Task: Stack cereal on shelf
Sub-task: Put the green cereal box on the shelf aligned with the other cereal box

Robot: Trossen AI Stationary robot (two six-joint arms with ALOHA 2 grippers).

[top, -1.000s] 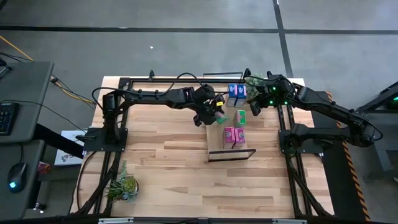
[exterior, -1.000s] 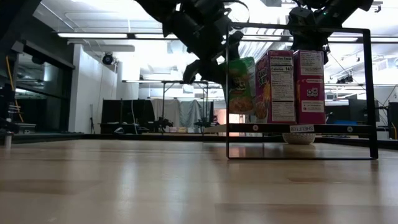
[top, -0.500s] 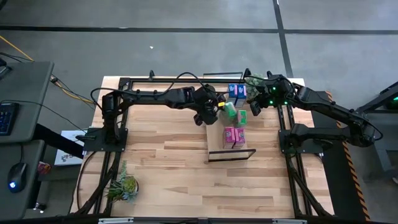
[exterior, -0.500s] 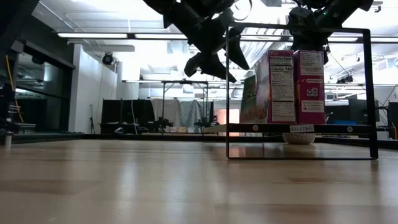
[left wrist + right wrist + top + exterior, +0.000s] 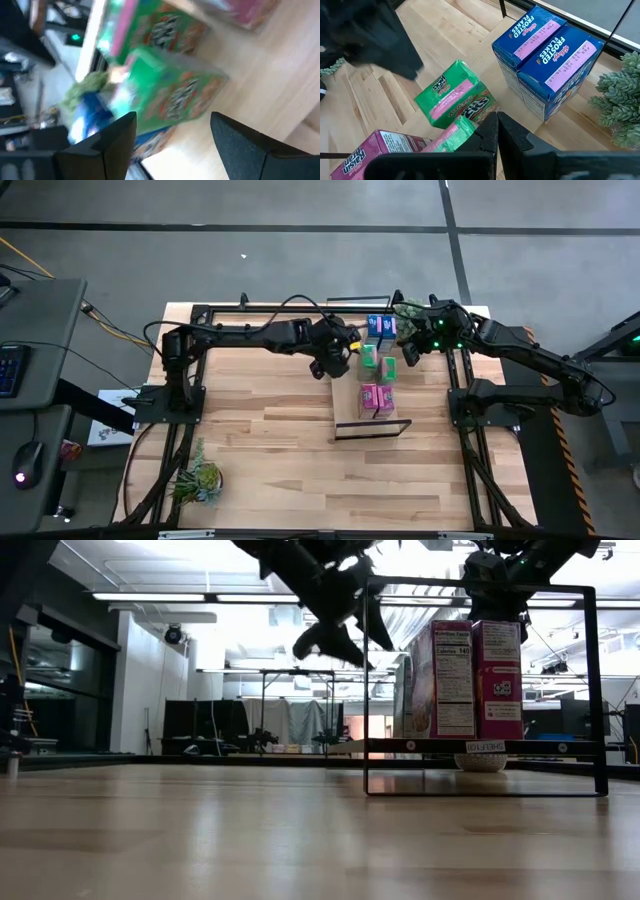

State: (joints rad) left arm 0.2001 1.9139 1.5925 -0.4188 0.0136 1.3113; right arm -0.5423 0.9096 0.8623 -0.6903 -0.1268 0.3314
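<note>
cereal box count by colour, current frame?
Pink boxes: 2
Green boxes: 2
Blue boxes: 2
Total: 6 cereal boxes

You're looking down on a grey concrete floor (image 5: 300,260) crossed by dark seam lines, all around the butcher-block wooden tabletop (image 5: 270,450). A dark grey desk (image 5: 35,350) with a black keyboard (image 5: 8,370) and a black computer mouse (image 5: 22,477) sits at the room's edge. From table height, long white ceiling light strips (image 5: 150,597) glow overhead, above a pale wall column (image 5: 140,690) and a distant black-framed table (image 5: 265,705).
</note>
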